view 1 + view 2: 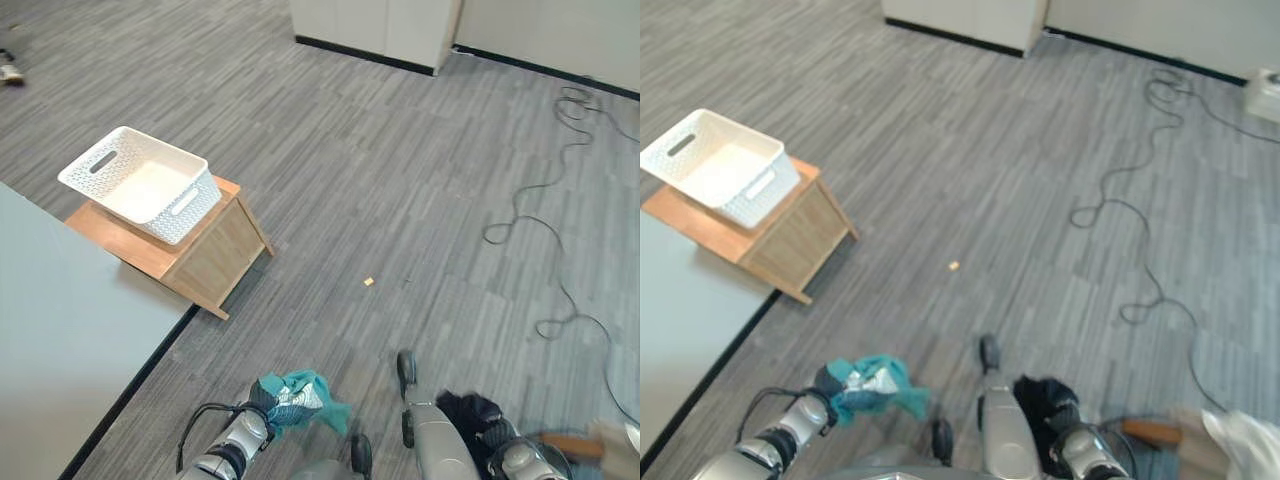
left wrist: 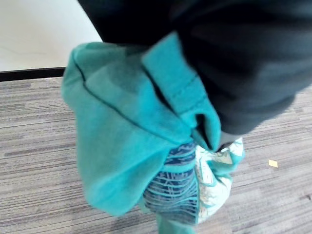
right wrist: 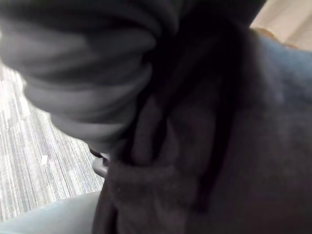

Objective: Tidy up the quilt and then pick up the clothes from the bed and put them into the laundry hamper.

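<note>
A white openwork laundry hamper (image 1: 186, 214) stands on a low wooden side table (image 1: 216, 256) beside the pale wall (image 1: 60, 330). Low in the eye views, my left hand (image 1: 262, 398) is shut on a bunched teal garment (image 1: 306, 400) with a patterned patch, which hangs above the carpet (image 2: 122, 141). My right hand (image 1: 497, 432) is shut on a black garment (image 1: 468, 410), and this dark cloth (image 3: 219, 146) is bunched close against the wrist. Both hands are over the floor, well short of the hamper and to its right.
Grey striped carpet (image 1: 400, 180) runs between me and the side table. A thin cable (image 1: 520, 215) snakes over the floor at the right. A white cabinet (image 1: 375, 25) stands at the back. A small scrap (image 1: 368, 282) lies mid-floor.
</note>
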`<state>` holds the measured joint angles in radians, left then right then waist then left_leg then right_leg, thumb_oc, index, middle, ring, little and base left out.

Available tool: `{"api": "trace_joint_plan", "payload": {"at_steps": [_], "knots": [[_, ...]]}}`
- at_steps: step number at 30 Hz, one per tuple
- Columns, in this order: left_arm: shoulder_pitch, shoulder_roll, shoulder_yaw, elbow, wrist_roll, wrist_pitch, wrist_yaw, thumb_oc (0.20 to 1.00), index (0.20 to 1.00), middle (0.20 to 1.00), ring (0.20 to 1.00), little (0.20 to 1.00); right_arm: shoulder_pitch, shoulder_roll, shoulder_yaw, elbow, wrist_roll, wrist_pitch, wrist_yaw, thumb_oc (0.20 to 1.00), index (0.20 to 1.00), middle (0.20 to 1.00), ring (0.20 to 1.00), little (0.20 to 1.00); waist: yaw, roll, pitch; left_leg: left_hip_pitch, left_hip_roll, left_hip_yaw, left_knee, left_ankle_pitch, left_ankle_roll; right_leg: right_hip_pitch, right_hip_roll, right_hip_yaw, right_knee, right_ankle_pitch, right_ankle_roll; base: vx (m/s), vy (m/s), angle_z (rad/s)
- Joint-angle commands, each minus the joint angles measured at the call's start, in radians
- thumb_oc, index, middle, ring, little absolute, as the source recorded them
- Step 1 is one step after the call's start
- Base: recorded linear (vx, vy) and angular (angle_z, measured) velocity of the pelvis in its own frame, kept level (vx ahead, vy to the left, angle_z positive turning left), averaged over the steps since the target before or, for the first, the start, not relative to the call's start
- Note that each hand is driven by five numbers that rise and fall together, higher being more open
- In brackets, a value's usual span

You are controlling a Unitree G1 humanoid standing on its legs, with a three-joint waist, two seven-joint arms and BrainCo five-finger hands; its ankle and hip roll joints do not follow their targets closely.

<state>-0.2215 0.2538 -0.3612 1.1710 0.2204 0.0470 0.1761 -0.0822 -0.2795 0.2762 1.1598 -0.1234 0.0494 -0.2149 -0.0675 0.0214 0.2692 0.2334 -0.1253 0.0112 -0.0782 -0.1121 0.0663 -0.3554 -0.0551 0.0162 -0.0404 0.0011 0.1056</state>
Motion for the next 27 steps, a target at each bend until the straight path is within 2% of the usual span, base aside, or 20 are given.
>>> {"api": "trace_joint_plan", "payload": {"at_steps": [1,3,4,5,6,7,9,10,12,14,15,16,17,18,20,21,23,25,26,27], "knots": [[-0.006,-0.003,-0.001,-0.018,0.04,-0.023,0.02,0.2,0.2,0.2,0.2,0.2,-0.027,-0.062,0.01,0.024,-0.016,0.023,-0.008,0.2,0.2,0.2,0.2,0.2,-0.007,-0.003,0.007,0.017,0.142,0.051,0.216,-0.057,-0.113,0.101,-0.018,0.025,0.124,0.007,0.068,0.87,-0.397,0.91],[0.021,-0.012,0.013,-0.006,0.025,-0.021,0.014,0.2,0.2,0.2,0.2,0.2,-0.025,-0.073,0.019,0.039,-0.03,0.021,0.002,0.2,0.2,0.2,0.2,0.2,0.0,-0.008,0.002,-0.107,0.188,0.054,0.584,0.102,-0.135,0.163,-0.002,0.02,0.142,-0.012,0.01,0.52,-0.363,0.89],[0.03,-0.012,0.016,-0.005,0.01,-0.019,0.018,0.2,0.2,0.2,0.2,0.2,-0.026,-0.082,0.025,0.04,-0.032,0.022,-0.003,0.2,0.2,0.2,0.2,0.2,0.019,-0.024,0.015,-0.205,0.198,0.048,0.772,0.154,-0.132,0.194,-0.017,-0.005,0.141,-0.027,-0.023,0.41,-0.355,0.39],[0.034,-0.01,0.024,-0.011,-0.012,-0.018,0.029,0.2,0.2,0.2,0.2,0.2,-0.033,-0.092,0.034,0.032,-0.031,0.021,-0.004,0.2,0.2,0.2,0.2,0.2,0.042,-0.034,0.033,-0.279,0.196,0.045,0.879,0.15,-0.106,0.231,-0.017,-0.013,0.134,-0.044,-0.048,0.46,-0.379,0.02],[0.031,-0.009,0.028,-0.015,-0.031,-0.022,0.037,0.2,0.2,0.2,0.2,0.2,-0.055,-0.104,0.044,0.031,-0.031,0.02,-0.011,0.2,0.2,0.2,0.2,0.2,0.066,-0.05,0.05,-0.366,0.198,0.049,0.963,0.143,-0.104,0.28,-0.025,-0.019,0.115,-0.058,-0.064,0.47,-0.304,-0.08],[0.031,-0.008,0.028,-0.02,-0.033,-0.019,0.038,0.2,0.2,0.2,0.2,0.2,-0.067,-0.107,0.044,0.029,-0.034,0.024,-0.008,0.2,0.2,0.2,0.2,0.2,0.083,-0.053,0.054,-0.422,0.214,0.083,0.98,0.127,-0.101,0.315,-0.03,-0.025,0.102,-0.076,-0.067,0.54,-0.221,0.03],[0.037,-0.015,0.022,-0.017,-0.021,-0.018,0.032,0.2,0.2,0.2,0.2,0.2,-0.088,-0.11,0.065,0.029,-0.049,0.022,-0.005,0.2,0.2,0.2,0.2,0.2,0.118,-0.047,0.049,-0.505,0.2,0.134,0.859,0.099,-0.11,0.406,-0.04,-0.048,0.064,-0.107,-0.061,0.61,-0.062,0.25],[0.04,-0.014,0.021,-0.02,-0.013,-0.02,0.03,0.2,0.2,0.2,0.2,0.2,-0.084,-0.11,0.069,0.026,-0.053,0.019,-0.002,0.2,0.2,0.2,0.2,0.2,0.131,-0.042,0.036,-0.508,0.192,0.161,0.74,0.105,-0.109,0.441,-0.046,-0.049,0.045,-0.12,-0.05,0.66,0.036,0.3],[0.054,-0.017,0.023,-0.019,-0.008,-0.028,0.022,0.2,0.2,0.2,0.2,0.2,-0.083,-0.113,0.069,0.023,-0.051,0.008,-0.006,0.2,0.2,0.2,0.2,0.2,0.147,-0.024,0.013,-0.5,0.19,0.258,0.428,0.129,-0.107,0.51,-0.039,-0.075,0.028,-0.163,-0.029,0.7,0.09,0.21],[0.065,-0.014,0.033,-0.017,0.011,0.001,0.024,0.2,0.2,0.2,0.2,0.2,-0.076,-0.115,0.077,0.028,-0.099,0.032,-0.036,0.2,0.2,0.2,0.2,0.2,0.168,-0.018,-0.015,-0.468,0.187,0.33,0.242,0.158,-0.111,0.585,-0.027,-0.11,0.023,-0.209,-0.025,0.68,0.055,0.33],[0.076,-0.015,0.046,-0.003,0.015,-0.002,0.011,0.2,0.2,0.2,0.2,0.2,-0.08,-0.107,0.079,0.031,-0.096,0.023,-0.012,0.2,0.2,0.2,0.2,0.2,0.173,-0.022,-0.034,-0.43,0.174,0.334,0.183,0.142,-0.099,0.584,-0.017,-0.108,0.05,-0.23,-0.012,0.71,0.041,0.43],[0.079,-0.015,0.043,0.0,0.02,-0.013,0.011,0.2,0.2,0.2,0.2,0.2,-0.071,-0.096,0.074,0.032,-0.091,0.005,-0.015,0.2,0.2,0.2,0.2,0.2,0.179,-0.032,-0.048,-0.401,0.152,0.327,0.175,0.124,-0.064,0.577,-0.015,-0.123,0.135,-0.23,0.003,0.6,0.068,0.23],[0.085,-0.018,0.044,0.008,0.011,-0.011,0.011,0.2,0.2,0.2,0.2,0.2,-0.08,-0.085,0.079,0.032,-0.094,0.007,-0.008,0.2,0.2,0.2,0.2,0.2,0.178,-0.043,-0.053,-0.382,0.125,0.305,0.171,0.105,-0.036,0.531,-0.014,-0.132,0.302,-0.19,0.037,0.53,0.081,0.14],[0.088,-0.017,0.043,0.022,0.019,-0.008,0.001,0.2,0.2,0.2,0.2,0.2,-0.076,-0.076,0.069,0.033,-0.093,0.009,0.0,0.2,0.2,0.2,0.2,0.2,0.167,-0.044,-0.049,-0.349,0.109,0.298,0.157,0.082,-0.013,0.461,-0.026,-0.136,0.485,-0.117,0.091,0.45,0.093,-0.01],[0.078,-0.006,0.052,0.017,0.016,0.003,0.015,0.2,0.2,0.2,0.2,0.2,-0.089,-0.054,0.065,0.01,-0.077,0.01,0.0,0.2,0.2,0.2,0.2,0.2,0.131,-0.018,-0.024,-0.256,0.121,0.273,0.089,0.085,-0.001,0.287,-0.025,-0.105,0.752,-0.029,0.116,0.4,0.07,0.55],[0.075,-0.003,0.051,0.015,0.016,0.001,0.02,0.2,0.2,0.2,0.2,0.2,-0.09,-0.049,0.061,-0.001,-0.071,0.007,0.0,0.2,0.2,0.2,0.2,0.2,0.122,-0.004,-0.018,-0.216,0.127,0.257,0.059,0.088,-0.002,0.232,-0.022,-0.103,0.806,-0.046,0.104,0.39,0.036,0.8],[0.07,0.0,0.05,-0.005,0.0,-0.008,0.031,0.2,0.2,0.2,0.2,0.2,-0.083,-0.041,0.058,-0.026,-0.054,-0.003,-0.009,0.2,0.2,0.2,0.2,0.2,0.104,0.009,-0.01,-0.166,0.125,0.215,0.025,0.094,-0.012,0.175,-0.011,-0.103,0.761,-0.077,0.071,0.43,-0.037,0.89],[0.061,0.0,0.042,-0.024,-0.013,-0.018,0.034,0.2,0.2,0.2,0.2,0.2,-0.074,-0.038,0.061,-0.033,-0.041,-0.01,-0.013,0.2,0.2,0.2,0.2,0.2,0.097,0.01,-0.018,-0.146,0.127,0.185,0.02,0.088,-0.027,0.164,-0.001,-0.097,0.603,-0.099,0.051,0.53,-0.19,1.24],[0.039,-0.003,0.025,-0.021,-0.007,-0.027,0.032,0.2,0.2,0.2,0.2,0.2,-0.069,-0.039,0.061,-0.022,-0.034,-0.011,-0.017,0.2,0.2,0.2,0.2,0.2,0.076,-0.001,-0.025,-0.125,0.119,0.123,0.025,0.062,-0.046,0.188,-0.011,-0.031,0.336,-0.113,0.041,0.48,-0.226,1.21],[0.039,-0.003,0.025,-0.021,-0.007,-0.027,0.032,0.2,0.2,0.2,0.2,0.2,-0.069,-0.039,0.061,-0.022,-0.034,-0.011,-0.017,0.2,0.2,0.2,0.2,0.2,0.075,0.001,-0.025,-0.127,0.121,0.122,0.026,0.062,-0.046,0.191,-0.009,-0.033,0.327,-0.108,0.041,0.49,-0.263,1.55]]}}
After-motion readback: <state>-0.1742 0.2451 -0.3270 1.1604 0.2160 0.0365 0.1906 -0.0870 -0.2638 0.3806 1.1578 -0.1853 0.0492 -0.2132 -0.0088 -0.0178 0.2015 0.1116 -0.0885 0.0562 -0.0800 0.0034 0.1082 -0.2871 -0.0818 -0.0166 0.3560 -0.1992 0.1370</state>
